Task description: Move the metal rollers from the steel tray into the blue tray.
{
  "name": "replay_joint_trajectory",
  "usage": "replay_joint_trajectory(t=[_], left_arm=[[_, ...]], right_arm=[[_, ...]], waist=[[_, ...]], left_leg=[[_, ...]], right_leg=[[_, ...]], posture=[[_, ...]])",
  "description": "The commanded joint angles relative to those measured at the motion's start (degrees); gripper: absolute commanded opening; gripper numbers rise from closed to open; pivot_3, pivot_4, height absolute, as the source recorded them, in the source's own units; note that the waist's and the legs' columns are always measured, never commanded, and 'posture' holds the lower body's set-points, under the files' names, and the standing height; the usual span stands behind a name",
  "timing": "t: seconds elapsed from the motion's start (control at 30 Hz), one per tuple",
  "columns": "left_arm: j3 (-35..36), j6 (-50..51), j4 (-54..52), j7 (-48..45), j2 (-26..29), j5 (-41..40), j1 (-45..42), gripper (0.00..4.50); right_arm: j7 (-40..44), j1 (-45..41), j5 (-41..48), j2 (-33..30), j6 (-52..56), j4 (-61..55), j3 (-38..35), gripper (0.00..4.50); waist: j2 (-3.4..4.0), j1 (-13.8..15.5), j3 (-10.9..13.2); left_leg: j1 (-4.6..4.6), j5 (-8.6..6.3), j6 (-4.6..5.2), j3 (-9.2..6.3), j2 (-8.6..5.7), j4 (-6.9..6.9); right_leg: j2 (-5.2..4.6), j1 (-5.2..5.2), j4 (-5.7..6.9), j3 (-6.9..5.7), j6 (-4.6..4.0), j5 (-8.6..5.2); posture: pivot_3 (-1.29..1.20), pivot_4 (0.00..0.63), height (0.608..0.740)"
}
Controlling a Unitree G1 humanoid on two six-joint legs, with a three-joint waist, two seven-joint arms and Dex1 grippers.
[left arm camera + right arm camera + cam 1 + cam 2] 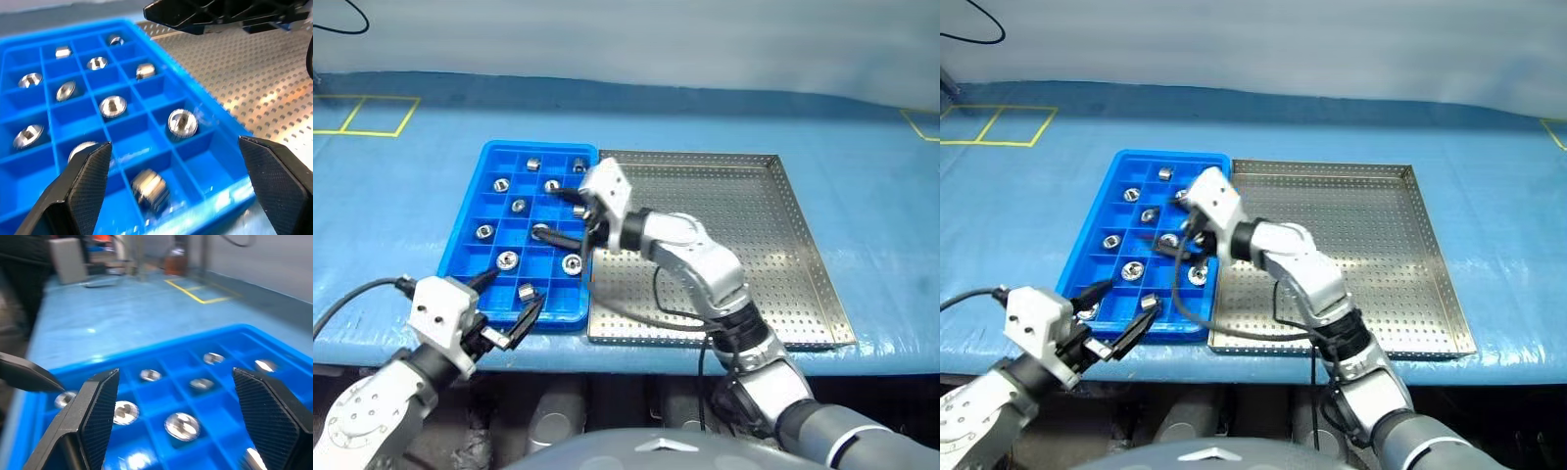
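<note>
A bright blue plastic tray (pixel 461 257) divided into small square cells is seen on the blue-covered table (pixel 401 206), with a large shallow perforated steel tray (pixel 773 255) lying just beside it on the robot's right, their edges touching or nearly so. The small shiny metal rollers (pixel 508 260) are all found in the cells of the blue tray, one to a cell; some are standing on end with the hollow centre visible, others are tipped on their sides. The visible floor of the steel tray is seen bare, though part of it is covered by the right arm.

The right gripper (pixel 560 215) is held over the blue tray's right-hand columns, its two black fingers spread apart with nothing between them; a few cells are hidden under it. In the right wrist view the rollers are blurred and the nearest cells are cut off.

The left gripper (pixel 505 304) is poised at the tray's near edge, jaws wide and empty. A nearby roller (pixel 149 189) is smeared by blur.
</note>
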Motion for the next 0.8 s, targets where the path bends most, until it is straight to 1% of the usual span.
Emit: replay_joint_trajectory(t=[0.03, 0.13, 0.23, 0.33, 0.37, 0.43, 0.5, 0.6, 0.8], left_arm=[[-5.42, -1.39, 4.72, -1.06, 0.0, 0.92, -8.8, 4.5], [-11.66, -3.92, 10.82, -2.43, -1.07, 3.87, -17.57, 4.5], [-16.96, -4.8, 16.11, -3.63, -1.15, 7.27, -23.44, 4.5], [-21.36, -7.03, 21.69, -3.8, -2.45, 10.96, -28.25, 4.5], [-22.67, -7.73, 23.43, -3.27, -3.4, 12.32, -29.87, 4.5], [-24.2, -7.94, 25.68, -1.22, -6.4, 13.85, -32.52, 4.5], [-25.46, -8.6, 26.72, -0.05, -8.79, 15.18, -33.87, 4.5], [-26.41, -9.5, 28.0, 1.02, -10.41, 17.55, -34.51, 4.5], [-26.89, -10.21, 29.34, -0.26, -10.46, 19.11, -34.51, 4.5]], right_arm=[[-3.92, 3.13, -1.18, -4.41, -0.97, -5.12, -6.8, 3.9], [-5.05, 7.15, -2.7, -10.05, 0.49, -6.75, -9.43, 3.9], [-4.2, 11.25, -3.28, -14.5, -0.44, -7.79, -10.05, 3.9], [-4.84, 14.7, -2.74, -16.15, 0.18, -8.42, -11.51, 3.9], [-5.13, 15.83, -2.41, -16.35, 0.43, -8.67, -12.11, 3.9], [-5.78, 17.7, -2.63, -16.79, 0.53, -9.28, -12.72, 3.9], [-6.45, 18.81, -2.39, -16.58, 0.57, -10.04, -13.24, 3.9], [-7.0, 19.49, -1.99, -16.37, 0.65, -10.67, -13.58, 3.9], [-7.86, 19.15, -2.03, -16.59, 0.51, -9.93, -13.78, 3.9]], waist=[[0.07, -0.36, 0.03], [0.14, -1.91, 0.04], [0.17, -4.0, 0.03], [0.2, -6.25, 0.03], [0.23, -6.77, 0.02], [0.22, -7.63, 0.03], [0.22, -8.51, 0.03], [0.23, -9.7, 0.02], [0.23, -10.81, 0.02]], left_leg=[[-0.01, 0.01, -0.01, 0.02, -0.01, -0.01], [-0.02, 0.01, -0.01, 0.05, -0.01, -0.01], [-0.02, -0.03, 0.07, 0.14, 0.01, -0.01], [-0.02, -0.15, 0.29, 0.3, 0.06, -0.03], [-0.04, -0.27, 0.48, 0.33, 0.07, -0.04], [-0.05, -0.29, 0.52, 0.37, 0.06, -0.02], [-0.05, -0.32, 0.59, 0.44, 0.05, 0.01], [-0.05, -0.37, 0.68, 0.56, 0.03, 0.08], [-0.03, -0.38, 0.7, 0.62, 0.03, 0.1]], right_leg=[[0.0, 0.08, 0.01, 0.01, 0.0, 0.0], [0.0, 0.15, 0.02, 0.01, -0.01, 0.0], [-0.01, 0.16, -0.04, 0.06, 0.04, 0.03], [0.0, 0.08, -0.05, 0.23, 0.27, 0.14], [0.01, 0.03, -0.03, 0.28, 0.31, 0.17], [0.0, 0.02, -0.04, 0.33, 0.39, 0.21], [-0.02, 0.02, -0.04, 0.43, 0.47, 0.25], [-0.06, 0.01, -0.06, 0.55, 0.6, 0.33], [-0.03, -0.02, -0.04, 0.66, 0.63, 0.35]], posture=[[-0.07, 0.15, 0.74], [-0.14, 0.15, 0.74], [-0.19, 0.15, 0.74], [-0.24, 0.15, 0.74], [-0.26, 0.15, 0.74], [-0.28, 0.15, 0.74], [-0.29, 0.15, 0.74], [-0.29, 0.15, 0.74], [-0.28, 0.15, 0.74]])
